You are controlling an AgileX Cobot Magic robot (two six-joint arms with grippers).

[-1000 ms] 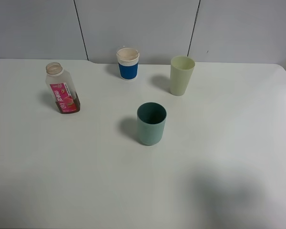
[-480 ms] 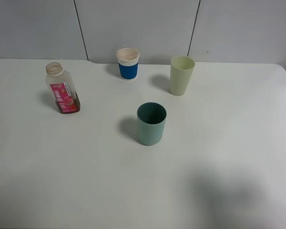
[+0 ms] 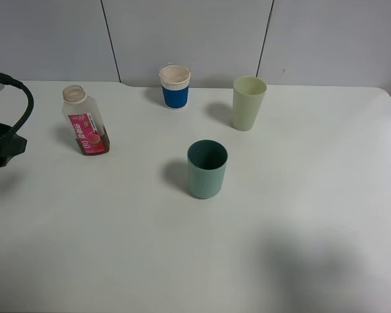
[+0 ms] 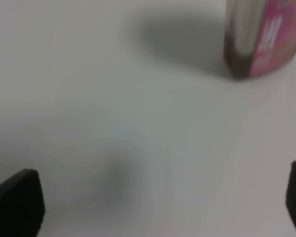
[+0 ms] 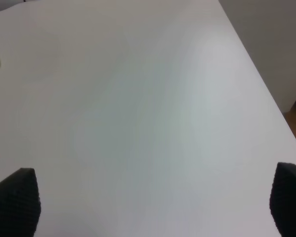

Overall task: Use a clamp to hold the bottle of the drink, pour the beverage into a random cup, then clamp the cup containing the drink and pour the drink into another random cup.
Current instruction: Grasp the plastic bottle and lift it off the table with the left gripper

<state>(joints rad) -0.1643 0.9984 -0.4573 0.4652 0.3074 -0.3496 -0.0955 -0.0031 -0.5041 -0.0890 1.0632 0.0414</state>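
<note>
1. Near part of the bench [image 3: 182, 261]: white surface, with a soft shadow towards the near right corner.

2. Right jaws: seen in the right wrist view only. Two dark fingertips [image 5: 15, 197] stand spread wide, with only bench surface between them. They pinch nothing.

3. Teal cup [image 3: 206, 169]: upright near the middle of the bench, mouth open upward. It stands well apart from the other vessels. Contents cannot be told.

4. Left arm [image 3: 3, 147]: a dark part shows at the left edge of the overhead view, with a black cable [image 3: 26, 104] arching above it. Left jaws: in the left wrist view the dark fingertips [image 4: 17, 202] stand spread wide over bare bench and hold nothing.

5. Bottle [image 3: 85, 120]: standing on its base on the left side of the bench, to the right of the left arm and apart from it. It is clear plastic with an open neck and a pink label, and a low band of brown drink sits at the bottom. In the blurred left wrist view its lower part [image 4: 264, 44] lies ahead of the jaws, untouched.

6. Pale green cup [image 3: 248, 103]: upright, right of centre, farther back than the teal cup.

7. White cup with blue sleeve [image 3: 174, 87]: upright near the far edge, between the bottle and the pale green cup.

8. Grey wall panels [image 3: 189, 32] behind the bench.
</note>
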